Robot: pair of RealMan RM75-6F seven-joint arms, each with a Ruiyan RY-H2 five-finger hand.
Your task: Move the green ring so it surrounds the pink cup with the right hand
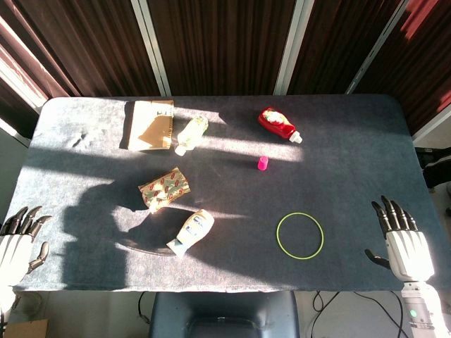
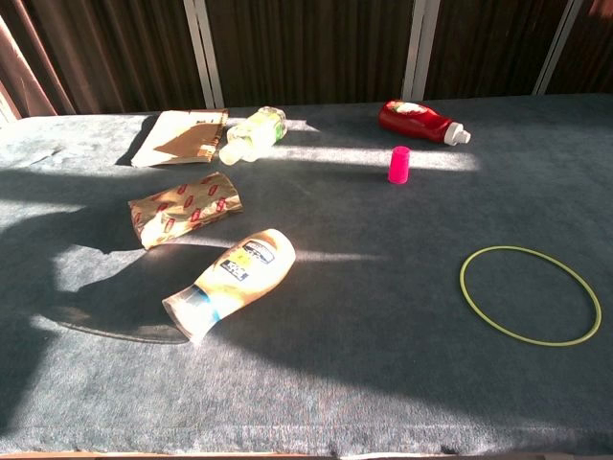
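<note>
Head view: right hand [image 1: 404, 243] sits at the near right edge of the desk [image 1: 352, 127], fingers spread and straight, holding nothing. Left hand [image 1: 17, 243] at the near left edge, likewise fingers apart and empty. Green ring [image 1: 300, 236] lies flat on the desk, to the inner side of the right hand and well apart from it. Pink cup [image 1: 263, 163] stands upright beyond the ring, further from the hand, with bare felt between the two. Ring not yet around cup.

Risks, as judged: the ring is thin wire-like and flush on felt, so fingertips may slide over it or push it away rather than lift it. The small cup looks light; a ring lowered off-centre could clip the rim and tip it.

Chest view: neither hand shows. Ring [image 2: 530, 294] flat at the right; cup [image 2: 398, 164] upright further back. Red bottle [image 2: 421, 122] lies just behind the cup; an overreaching arm could nudge it.
</note>
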